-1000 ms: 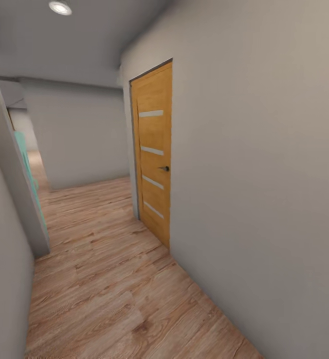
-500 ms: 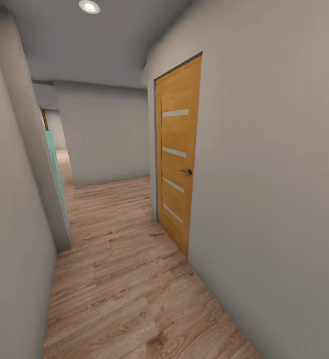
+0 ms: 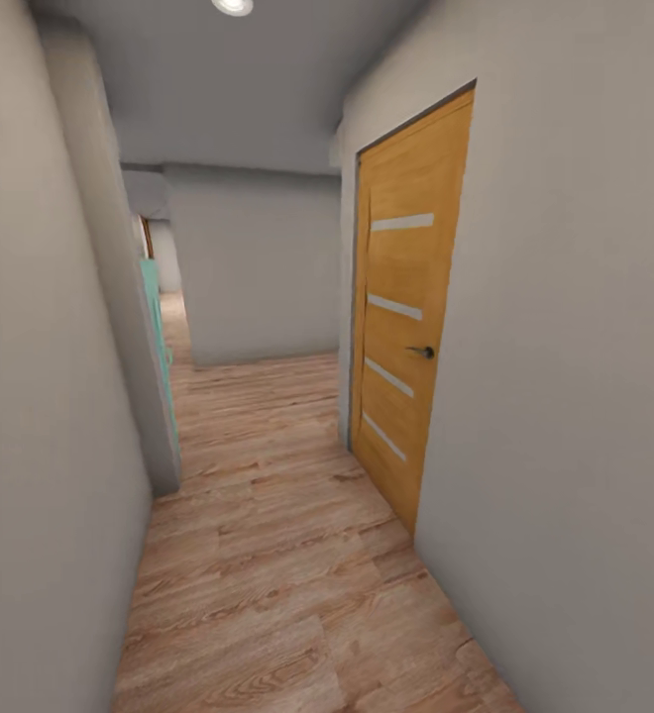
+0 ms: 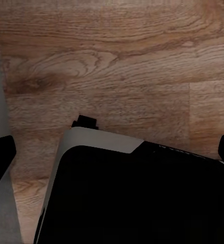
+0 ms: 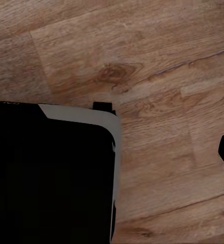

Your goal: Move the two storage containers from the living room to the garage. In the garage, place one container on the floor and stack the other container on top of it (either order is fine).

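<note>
Rolling down a narrow hallway past 1 wooden door (image 3: 406, 337), both arms apparently tucked for transit, jaw states I can't tell.

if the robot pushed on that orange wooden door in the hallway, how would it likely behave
The door looks like a rigid wood slab, so it would probably not flex. It sits flush in its frame with a lever handle, so a plain push likely won't move it unless unlatched. If freed, it should swing on hinges rather than slide or tip.

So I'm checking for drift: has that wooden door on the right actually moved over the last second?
No. The wooden door keeps its place in the grey wall. Door, wall and ceiling light all slid rightward together in the head view, so the camera moved.
</note>
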### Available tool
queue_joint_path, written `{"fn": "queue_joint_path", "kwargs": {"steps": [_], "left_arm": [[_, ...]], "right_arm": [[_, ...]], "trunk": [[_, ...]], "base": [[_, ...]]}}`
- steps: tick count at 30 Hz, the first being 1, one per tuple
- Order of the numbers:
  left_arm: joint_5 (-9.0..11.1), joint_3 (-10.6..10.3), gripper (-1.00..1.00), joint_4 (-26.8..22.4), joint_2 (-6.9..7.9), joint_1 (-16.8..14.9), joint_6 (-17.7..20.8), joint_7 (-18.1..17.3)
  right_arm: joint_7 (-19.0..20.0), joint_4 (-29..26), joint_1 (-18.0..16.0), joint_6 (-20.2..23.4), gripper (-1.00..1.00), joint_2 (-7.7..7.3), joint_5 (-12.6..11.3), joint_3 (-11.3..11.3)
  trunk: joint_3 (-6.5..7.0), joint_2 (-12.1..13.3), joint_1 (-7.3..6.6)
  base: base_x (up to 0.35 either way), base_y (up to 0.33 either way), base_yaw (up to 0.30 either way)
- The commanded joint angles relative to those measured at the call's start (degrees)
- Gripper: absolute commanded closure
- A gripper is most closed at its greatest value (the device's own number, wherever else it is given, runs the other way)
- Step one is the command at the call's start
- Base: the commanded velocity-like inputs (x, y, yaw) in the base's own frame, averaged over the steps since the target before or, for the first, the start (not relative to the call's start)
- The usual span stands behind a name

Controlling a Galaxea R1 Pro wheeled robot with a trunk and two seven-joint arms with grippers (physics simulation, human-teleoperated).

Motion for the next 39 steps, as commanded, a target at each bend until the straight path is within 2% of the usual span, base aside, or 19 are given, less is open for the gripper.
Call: {"fn": "queue_joint_path", "kwargs": {"steps": [1, 7, 15, 32, 39], "left_arm": [[0.46, -0.26, -1.0, 0.08, 0.01, -0.06, -0.14, -0.2], [0.46, -0.27, -1.0, 0.08, 0.01, -0.06, -0.14, -0.2], [0.46, -0.26, -1.0, 0.08, 0.01, -0.06, -0.14, -0.2], [0.46, -0.22, -1.0, 0.08, 0.01, -0.06, -0.14, -0.2], [0.46, -0.21, -1.0, 0.08, 0.01, -0.06, -0.14, -0.2]], "right_arm": [[0.13, 0.17, -0.08, -0.34, -1.0, 0.0, -0.11, 0.44], [0.13, 0.18, -0.08, -0.4, -1.0, -0.11, -0.22, 0.44], [0.13, 0.17, -0.08, -0.26, -1.0, -0.45, -0.34, 0.5], [0.13, 0.17, -0.08, -0.25, -1.0, -0.17, -0.28, 0.44], [0.13, 0.17, -0.08, -0.18, -1.0, -0.28, -0.29, 0.48]], "trunk": [[-0.1, -0.08, 0.05], [-0.1, -0.08, 0.05], [-0.1, -0.08, 0.05], [-0.1, -0.08, 0.05], [-0.1, -0.08, 0.05]], "base": [[0.323, 0.0, 0.268], [0.323, 0.0, 0.151], [0.323, 0.0, 0.008], [0.323, 0.0, 0.002], [0.322, 0.0, 0.204]]}}
